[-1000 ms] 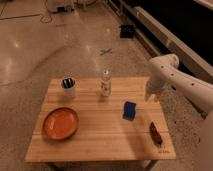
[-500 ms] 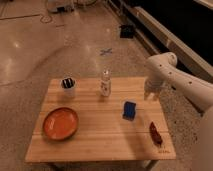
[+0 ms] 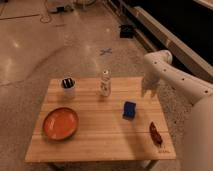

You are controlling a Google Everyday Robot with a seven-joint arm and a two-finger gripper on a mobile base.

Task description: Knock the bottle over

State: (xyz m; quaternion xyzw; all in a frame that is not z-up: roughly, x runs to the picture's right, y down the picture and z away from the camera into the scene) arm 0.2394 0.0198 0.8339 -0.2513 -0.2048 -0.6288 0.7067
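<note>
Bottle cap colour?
White cap, camera view. The gripper hangs by the far right edge of the table, apart from the bottle.

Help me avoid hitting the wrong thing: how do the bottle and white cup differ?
The bottle is slimmer and taller than the cup. The bottle is capped and labelled; the cup is open, holding dark sticks. The bottle stands nearer the gripper, at the middle rear of the table. Both stand upright.

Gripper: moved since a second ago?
Yes, slightly: the gripper has edged left toward the bottle, judged against the right edge of the table.
</note>
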